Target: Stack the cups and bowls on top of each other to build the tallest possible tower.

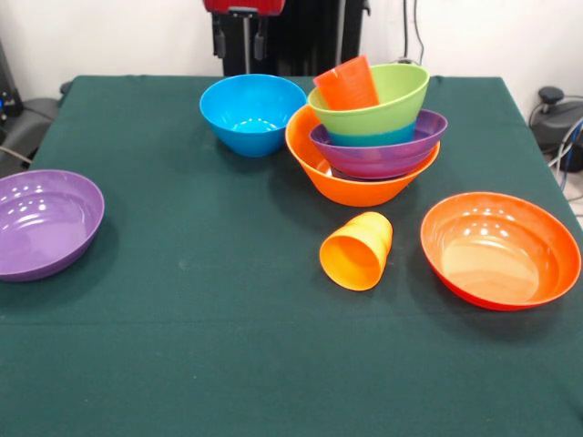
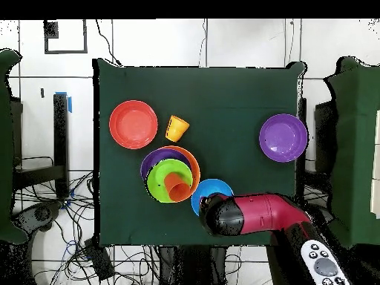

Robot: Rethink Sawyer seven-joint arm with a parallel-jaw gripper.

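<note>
A: Nearest, what lies loose?
B: The yellow-orange cup point(image 1: 356, 250) on its side, mouth toward us; red-orange bowl point(image 1: 500, 248) at its three o'clock; purple bowl point(image 1: 46, 222) at nine.
A: Farther?
B: The tower point(image 1: 369, 137) nests for stability; blue bowl point(image 1: 252, 113) beside; end effector point(image 1: 246, 41) above, grip unreadable.

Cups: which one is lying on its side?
The yellow-orange cup, alone on the cloth with its mouth facing the front camera. The red-orange cup sits in the green bowl.
</note>
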